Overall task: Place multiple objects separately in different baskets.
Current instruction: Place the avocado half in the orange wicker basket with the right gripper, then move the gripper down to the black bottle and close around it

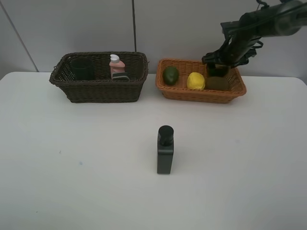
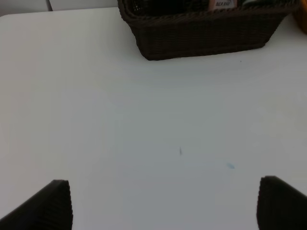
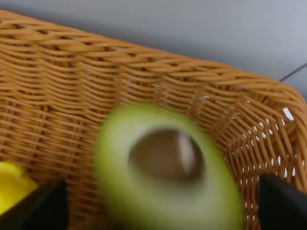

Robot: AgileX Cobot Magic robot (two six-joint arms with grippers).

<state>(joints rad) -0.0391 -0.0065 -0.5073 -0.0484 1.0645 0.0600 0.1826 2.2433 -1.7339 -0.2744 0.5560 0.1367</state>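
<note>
A robot test bench in a lab is suggested: a plain white surface is set against bare grey wall panels, and props are staged in two woven wicker baskets.

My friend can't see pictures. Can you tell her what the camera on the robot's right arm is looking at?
A blurry halved avocado, cut side and brown pit facing the camera, fills the middle of the picture inside an orange-tan wicker basket. A bit of yellow lemon peeks in at one edge, and the dark tips of the right claw show in two corners.
</note>
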